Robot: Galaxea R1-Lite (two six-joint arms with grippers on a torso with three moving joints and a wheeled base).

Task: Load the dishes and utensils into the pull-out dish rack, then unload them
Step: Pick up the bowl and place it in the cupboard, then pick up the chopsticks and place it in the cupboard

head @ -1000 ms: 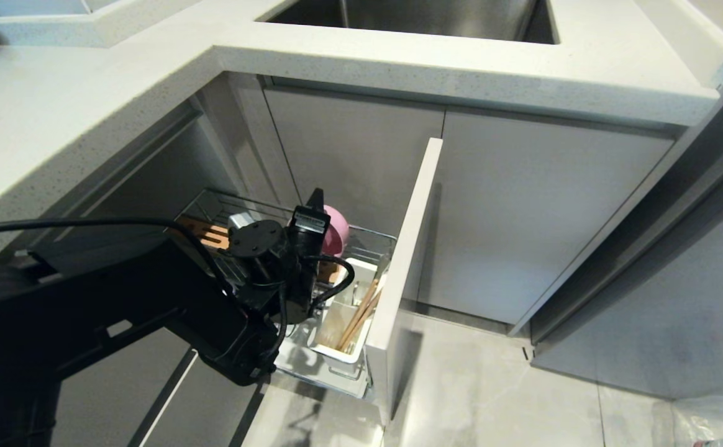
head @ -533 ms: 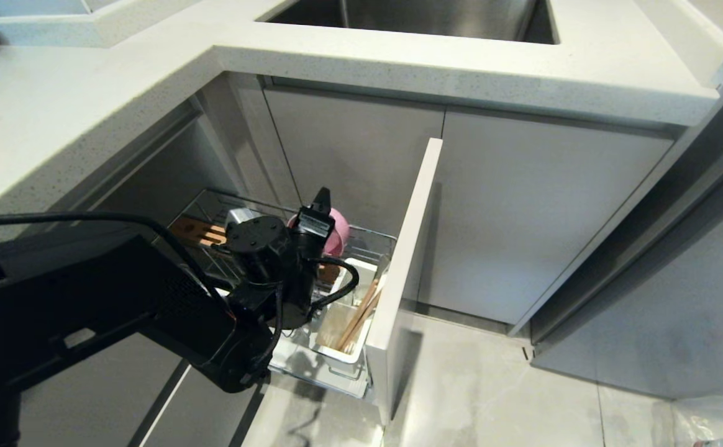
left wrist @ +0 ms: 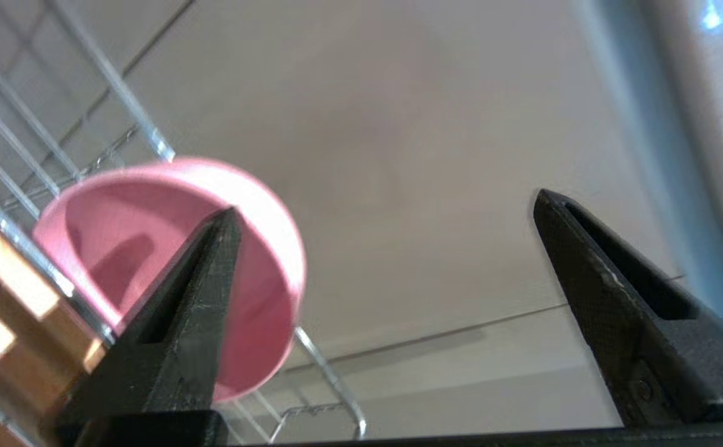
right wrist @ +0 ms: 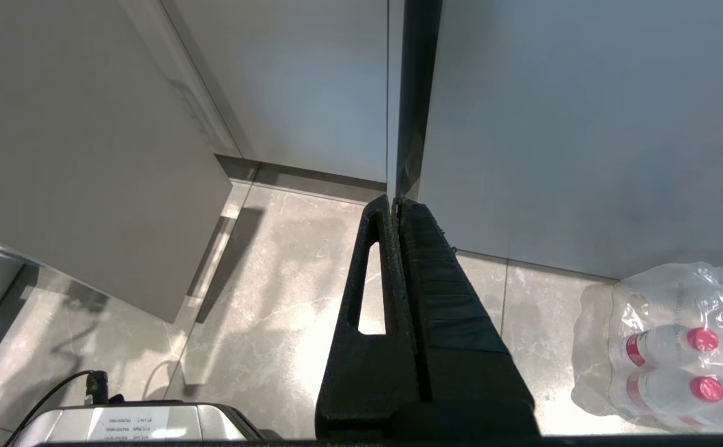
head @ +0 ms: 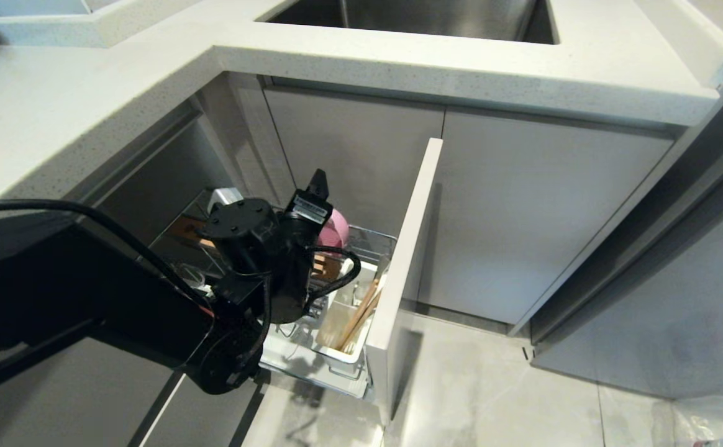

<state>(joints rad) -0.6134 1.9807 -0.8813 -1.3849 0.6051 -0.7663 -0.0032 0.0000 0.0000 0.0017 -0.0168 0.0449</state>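
Observation:
A matte pink bowl (head: 336,228) stands on its edge in the pull-out dish rack (head: 372,236), leaning against the slotted wooden strip (left wrist: 1,292). Light wooden chopsticks (head: 362,312) stand slanted in the white utensil caddy (head: 350,356). My left gripper (left wrist: 386,202) hangs just above and beside the bowl (left wrist: 104,233), open and holding nothing. One finger (left wrist: 200,298) crosses in front of the bowl. My right gripper (right wrist: 394,200) is parked low over the floor, shut and empty. No fork shows.
The rack's pale front panel (head: 406,273) stands out to the right of the caddy. The countertop (head: 57,118) and sink (head: 423,15) overhang the rack. Chrome wires (left wrist: 150,133) rise behind the bowl. A wrapped pack of bottles (right wrist: 678,347) lies on the floor.
My left gripper has risen and drawn back to the left, away from the bowl. The bowl, chopsticks and rack have stayed in place. The right arm has not moved.

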